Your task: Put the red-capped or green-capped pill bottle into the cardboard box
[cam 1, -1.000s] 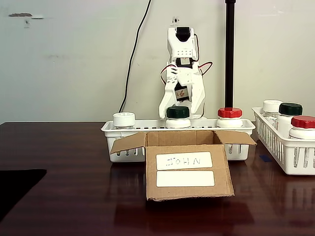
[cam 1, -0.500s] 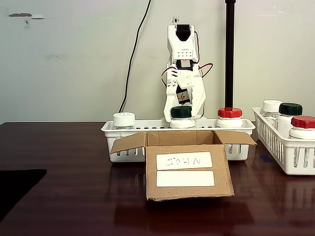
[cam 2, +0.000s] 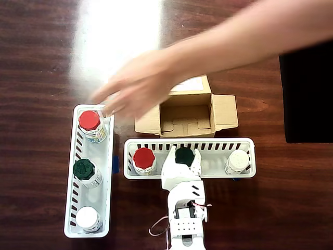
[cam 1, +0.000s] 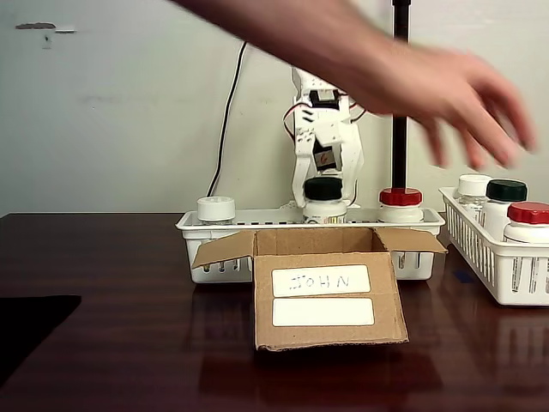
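Note:
The pill bottle [cam 1: 323, 189] with the dark green cap stands raised in the long white basket [cam 1: 412, 225], its cap above the rim. My gripper [cam 1: 325, 204] is shut on it from behind, a white finger on each side. From overhead the green cap [cam 2: 184, 155] sits between the fingers of the gripper [cam 2: 183, 157] in the middle of the basket [cam 2: 208, 143]. The cardboard box [cam 1: 326, 292] stands open just in front of the basket, with two white labels on its front. Its open inside [cam 2: 186, 115] looks bare.
A person's arm and hand [cam 1: 446, 94] reach across above the box toward the second basket [cam 1: 506, 257]; overhead the hand [cam 2: 135, 94] hovers near that basket's red-capped bottle [cam 2: 89, 121]. A red-capped bottle [cam 1: 400, 202] and a white-capped one [cam 1: 216, 209] flank mine.
The gripper has lifted the green-capped bottle a little and carried it slightly right in the fixed view. A person's arm has come in over the scene.

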{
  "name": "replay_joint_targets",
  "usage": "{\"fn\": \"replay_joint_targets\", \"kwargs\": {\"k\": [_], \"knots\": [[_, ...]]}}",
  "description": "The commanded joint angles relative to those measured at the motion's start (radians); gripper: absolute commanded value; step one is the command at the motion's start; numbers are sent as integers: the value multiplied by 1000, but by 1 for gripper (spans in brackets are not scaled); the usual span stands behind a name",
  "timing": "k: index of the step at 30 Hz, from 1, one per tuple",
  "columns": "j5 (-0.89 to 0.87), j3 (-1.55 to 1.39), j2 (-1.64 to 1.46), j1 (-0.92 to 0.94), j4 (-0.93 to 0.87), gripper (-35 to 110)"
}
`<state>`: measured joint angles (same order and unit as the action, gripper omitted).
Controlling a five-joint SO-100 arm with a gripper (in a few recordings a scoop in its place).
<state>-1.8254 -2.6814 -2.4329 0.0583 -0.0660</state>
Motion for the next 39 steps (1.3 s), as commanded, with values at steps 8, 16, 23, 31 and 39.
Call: {"fn": "replay_joint_targets", "kwargs": {"k": [8,16,23,31,39], "knots": [[38,423,0,-11,-322,1],[67,480,-95,-61,-512,1],[92,545,-71,-78,-554,1],[114,657,21,-48,-565,1],[144,893,181,-14,-609,1]]}}
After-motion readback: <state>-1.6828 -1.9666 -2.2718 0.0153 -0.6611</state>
